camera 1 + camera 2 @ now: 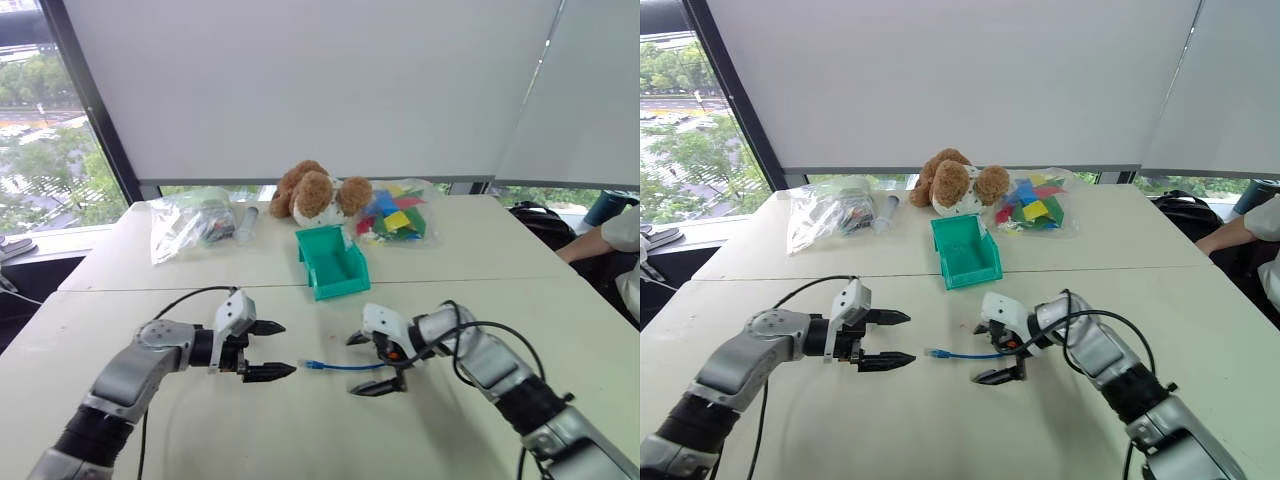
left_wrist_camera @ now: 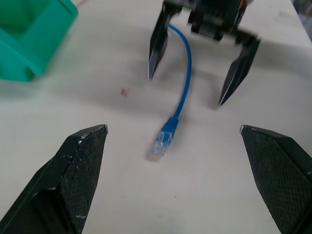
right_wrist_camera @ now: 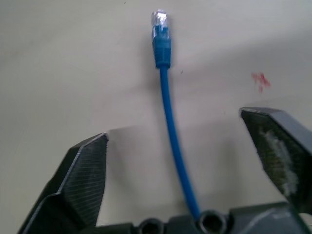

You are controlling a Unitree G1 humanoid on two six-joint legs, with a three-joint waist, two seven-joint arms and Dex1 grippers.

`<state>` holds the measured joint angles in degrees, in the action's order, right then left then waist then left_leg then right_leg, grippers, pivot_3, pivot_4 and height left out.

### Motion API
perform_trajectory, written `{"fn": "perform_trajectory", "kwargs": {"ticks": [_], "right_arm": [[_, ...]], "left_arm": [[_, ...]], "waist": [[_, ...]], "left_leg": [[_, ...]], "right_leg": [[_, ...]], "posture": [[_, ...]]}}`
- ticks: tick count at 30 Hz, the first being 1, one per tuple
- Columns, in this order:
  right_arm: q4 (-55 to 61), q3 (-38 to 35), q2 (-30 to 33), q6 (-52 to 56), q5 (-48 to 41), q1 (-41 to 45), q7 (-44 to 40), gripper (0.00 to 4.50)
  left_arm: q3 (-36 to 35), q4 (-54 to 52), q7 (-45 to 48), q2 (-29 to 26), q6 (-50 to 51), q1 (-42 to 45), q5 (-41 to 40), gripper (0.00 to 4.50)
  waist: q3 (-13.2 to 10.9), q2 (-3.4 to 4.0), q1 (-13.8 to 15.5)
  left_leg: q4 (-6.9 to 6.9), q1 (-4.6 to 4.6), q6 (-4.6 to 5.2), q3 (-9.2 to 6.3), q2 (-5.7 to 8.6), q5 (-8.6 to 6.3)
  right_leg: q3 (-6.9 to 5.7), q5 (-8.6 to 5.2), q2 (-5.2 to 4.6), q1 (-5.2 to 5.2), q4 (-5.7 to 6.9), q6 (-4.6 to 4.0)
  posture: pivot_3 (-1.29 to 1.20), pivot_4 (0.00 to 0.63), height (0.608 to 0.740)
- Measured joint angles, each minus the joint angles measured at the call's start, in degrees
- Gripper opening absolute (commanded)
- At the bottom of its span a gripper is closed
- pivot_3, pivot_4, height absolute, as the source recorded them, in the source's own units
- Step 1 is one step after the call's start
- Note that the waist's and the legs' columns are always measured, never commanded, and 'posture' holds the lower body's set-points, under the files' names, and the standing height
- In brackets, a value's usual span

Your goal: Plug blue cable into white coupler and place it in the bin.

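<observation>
Both my arms are low over the table (image 1: 300, 430), tips facing each other. My left gripper (image 1: 268, 350) is spread wide and empty. My right gripper (image 1: 372, 363) also stands wide apart, and the blue cable (image 1: 345, 366) runs straight out between its two black fingers (image 3: 80, 180) without either pad pinching it.

The cable lies flat on the tabletop between my two hands, its clear plug end (image 2: 161, 144) pointing toward my left gripper and resting just short of it. The other end disappears under my right gripper's body, so I can't say where it finishes. The white coupler? I can't pick it out anywhere right now. The bin (image 1: 332, 262), teal with its sloped front, sits farther back on the table, well apart from the cable, in front of a plush toy (image 1: 318, 194) and a bag of coloured blocks (image 1: 397, 214).

Risks from here, as I judge them: nothing is gripping the cable, so any nudge from a fingertip could skid or roll that light plug out of line. If my left fingers (image 2: 78, 165) close on the clear tip itself rather than the blue boot behind it, I'd cover the part that has to enter the coupler. And until I locate that tiny white piece, there's no mating to attempt.
</observation>
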<state>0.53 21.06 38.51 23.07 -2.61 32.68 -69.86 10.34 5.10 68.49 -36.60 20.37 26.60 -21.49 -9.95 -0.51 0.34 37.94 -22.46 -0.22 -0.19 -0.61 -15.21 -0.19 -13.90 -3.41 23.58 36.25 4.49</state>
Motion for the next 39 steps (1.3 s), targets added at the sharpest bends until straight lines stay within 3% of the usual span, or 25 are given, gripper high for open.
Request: {"fn": "perform_trajectory", "kwargs": {"ticks": [7, 15, 18, 25, 31, 34, 39], "right_arm": [[16.16, -7.79, 5.51, 9.07, -3.74, -9.22, 3.81, 4.47], [24.67, -12.32, 6.91, 15.81, -6.77, -14.34, 9.01, 4.47], [26.33, -12.93, 7.11, 17.06, -7.62, -15.12, 10.51, 4.50], [28.53, -13.55, 7.65, 19.08, -9.17, -16.99, 13.10, 4.50], [32.96, -20.19, 5.62, 25.30, -15.17, -20.08, 17.07, 4.50], [34.60, -23.17, 0.77, 30.91, -20.31, -20.49, 20.61, 4.50], [34.00, -27.47, -13.41, 41.34, -29.60, -18.57, 29.64, 4.50]], "left_arm": [[5.93, 19.16, 6.76, 6.75, -13.53, 8.34, 8.31, 4.50], [7.05, 32.61, 9.95, 11.06, -24.66, 13.97, 13.66, 4.50], [6.85, 35.36, 10.32, 11.79, -27.59, 14.85, 14.88, 3.59], [6.71, 37.72, 12.03, 11.99, -31.02, 15.82, 15.96, 0.05], [5.63, 33.78, 12.29, 12.20, -28.18, 13.61, 14.95, 0.05], [2.55, 29.68, 9.62, 13.08, -24.32, 13.61, 12.57, 0.05], [-2.97, 20.40, 3.65, 13.66, -17.63, 14.68, 7.94, 0.05]], "waist": [[0.00, -0.01, 0.38], [-0.01, -0.03, 0.35], [-0.01, -0.04, 0.39], [0.00, -0.04, 0.31], [-0.02, -0.08, 0.34], [-0.03, -0.09, 0.36], [-0.05, -0.11, 0.12]], "left_leg": [[0.00, -0.05, 0.00, 0.09, -0.01, 0.00], [0.00, -0.05, 0.03, 0.04, -0.06, -0.02], [0.01, -0.06, 0.03, 0.00, -0.05, -0.02], [0.00, -0.06, 0.06, -0.03, -0.07, -0.03], [0.00, -0.07, 0.07, -0.07, -0.19, -0.04], [0.01, -0.10, 0.07, -0.11, -0.21, -0.04], [0.00, -0.07, 0.07, -0.13, -0.24, -0.04]], "right_leg": [[-0.01, -0.03, 0.04, 0.00, -0.05, -0.04], [-0.01, -0.03, 0.05, 0.03, -0.07, -0.05], [-0.01, -0.03, 0.04, 0.02, -0.07, -0.05], [-0.01, -0.03, 0.06, 0.03, -0.07, -0.04], [-0.01, -0.03, 0.06, 0.02, -0.08, -0.03], [-0.01, 0.00, 0.05, 0.02, -0.07, 0.02], [-0.01, 0.07, 0.07, 0.03, -0.05, 0.13]], "posture": [[0.00, 0.150, 0.740], [0.00, 0.150, 0.740], [0.00, 0.150, 0.740], [0.00, 0.150, 0.740], [0.00, 0.150, 0.740], [0.00, 0.150, 0.740], [0.00, 0.150, 0.740]]}}
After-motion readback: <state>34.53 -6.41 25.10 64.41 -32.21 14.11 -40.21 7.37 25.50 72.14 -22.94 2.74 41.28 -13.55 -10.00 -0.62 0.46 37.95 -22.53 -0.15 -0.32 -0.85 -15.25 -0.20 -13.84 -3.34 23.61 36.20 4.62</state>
